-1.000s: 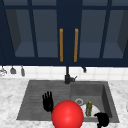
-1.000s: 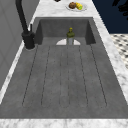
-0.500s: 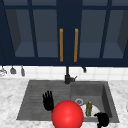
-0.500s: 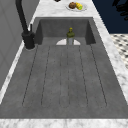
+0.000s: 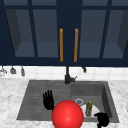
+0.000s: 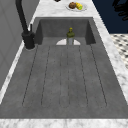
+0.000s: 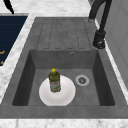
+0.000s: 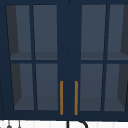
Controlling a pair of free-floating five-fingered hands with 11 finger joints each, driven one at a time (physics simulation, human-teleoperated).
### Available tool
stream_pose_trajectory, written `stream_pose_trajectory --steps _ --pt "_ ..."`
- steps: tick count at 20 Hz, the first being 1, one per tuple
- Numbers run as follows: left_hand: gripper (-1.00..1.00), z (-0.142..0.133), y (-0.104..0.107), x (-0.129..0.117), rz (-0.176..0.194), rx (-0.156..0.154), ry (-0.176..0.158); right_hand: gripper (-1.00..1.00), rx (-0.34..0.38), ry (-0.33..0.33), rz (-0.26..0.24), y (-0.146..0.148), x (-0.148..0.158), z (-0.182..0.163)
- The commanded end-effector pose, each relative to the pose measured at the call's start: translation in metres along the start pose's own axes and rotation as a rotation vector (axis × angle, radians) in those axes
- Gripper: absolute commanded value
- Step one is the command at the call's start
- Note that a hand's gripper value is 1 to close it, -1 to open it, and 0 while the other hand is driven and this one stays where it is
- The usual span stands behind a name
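The left hand (image 5: 48, 100) hovers in front of the sink's drainboard, fingers straight and spread wide, holding nothing. The right hand (image 5: 102, 119) hangs at the sink's (image 5: 106, 87) front right corner, fingers curled, empty. Near it, a green bottle (image 5: 89, 109) stands upright on a white plate (image 7: 65, 96) in the basin. A red ball (image 5: 67, 114) floats between the hands.

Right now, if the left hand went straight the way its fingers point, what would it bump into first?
The left hand points its straight fingers upward in front of the grey ribbed draining board. Probably the dark blue glass-door wall cabinet overhead, though depth is unclear.
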State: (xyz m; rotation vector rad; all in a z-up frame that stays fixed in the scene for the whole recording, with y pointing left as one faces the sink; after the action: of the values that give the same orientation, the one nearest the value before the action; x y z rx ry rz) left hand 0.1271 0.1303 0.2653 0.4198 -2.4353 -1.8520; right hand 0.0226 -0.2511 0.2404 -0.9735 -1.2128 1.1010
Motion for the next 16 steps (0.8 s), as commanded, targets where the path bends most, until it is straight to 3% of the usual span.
stream_pose_trajectory --steps 1,16 --pt "-1.0 0.002 0.0 -0.005 0.012 0.12 0.041 0.0 0.0 0.0 0.0 0.0 0.0 0.0" --pt "-1.0 0.011 0.013 -0.026 0.003 0.153 0.05 0.0 0.0 0.0 0.0 0.0 0.0 0.0"
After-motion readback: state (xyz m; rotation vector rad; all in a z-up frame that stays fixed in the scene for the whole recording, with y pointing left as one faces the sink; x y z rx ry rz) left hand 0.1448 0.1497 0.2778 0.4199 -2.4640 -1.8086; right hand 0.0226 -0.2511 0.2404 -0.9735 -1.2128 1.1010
